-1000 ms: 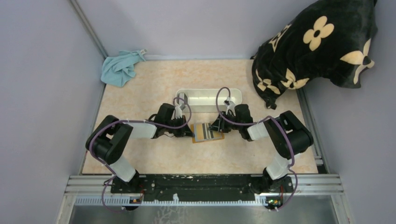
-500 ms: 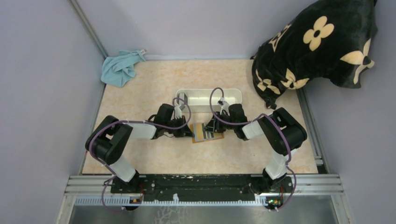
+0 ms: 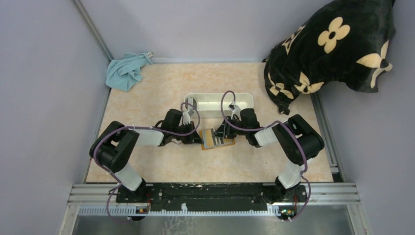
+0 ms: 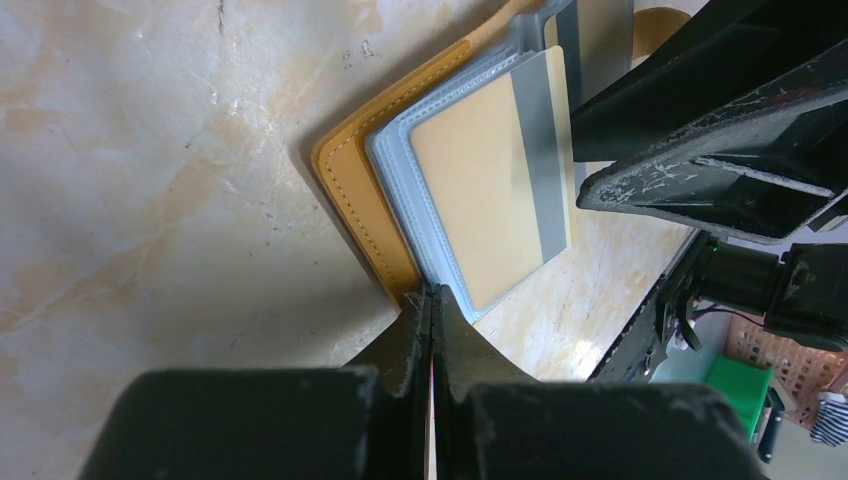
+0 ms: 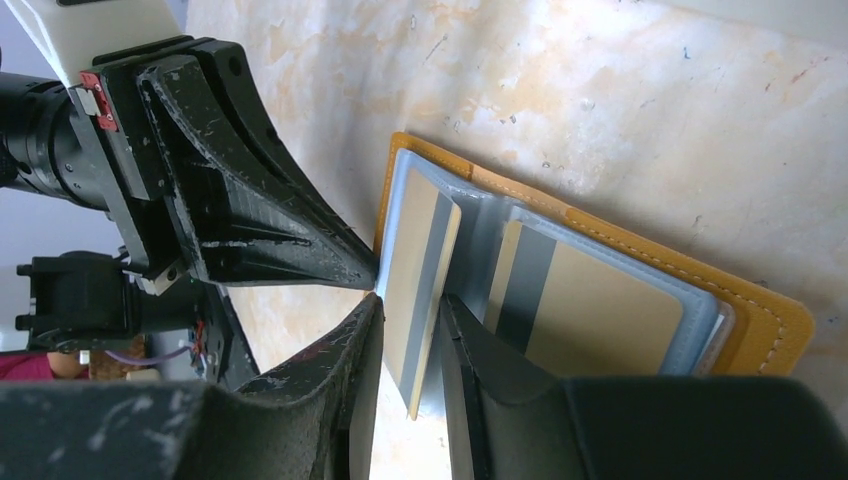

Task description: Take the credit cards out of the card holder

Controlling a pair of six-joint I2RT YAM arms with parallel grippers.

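The orange-brown card holder [image 3: 215, 140] lies open on the table between my grippers. My left gripper [image 4: 432, 298] is shut on its near corner, where the orange cover [image 4: 365, 205] meets the clear sleeve. A tan-gold card with a grey stripe [image 5: 415, 270] stands tilted up, partly out of its sleeve. My right gripper [image 5: 410, 312] has one finger on each side of it, with a gap showing. A second tan card with a grey stripe [image 5: 590, 310] lies flat in the other sleeve. No pale blue-grey card shows clearly.
A long white tray [image 3: 219, 104] stands just behind the grippers. A blue cloth [image 3: 126, 72] lies at the back left corner. A black flowered cushion [image 3: 333, 49] fills the back right. Purple walls close in both sides.
My right gripper has moved left onto the card holder and now straddles the raised card. My left gripper and the holder have stayed put.
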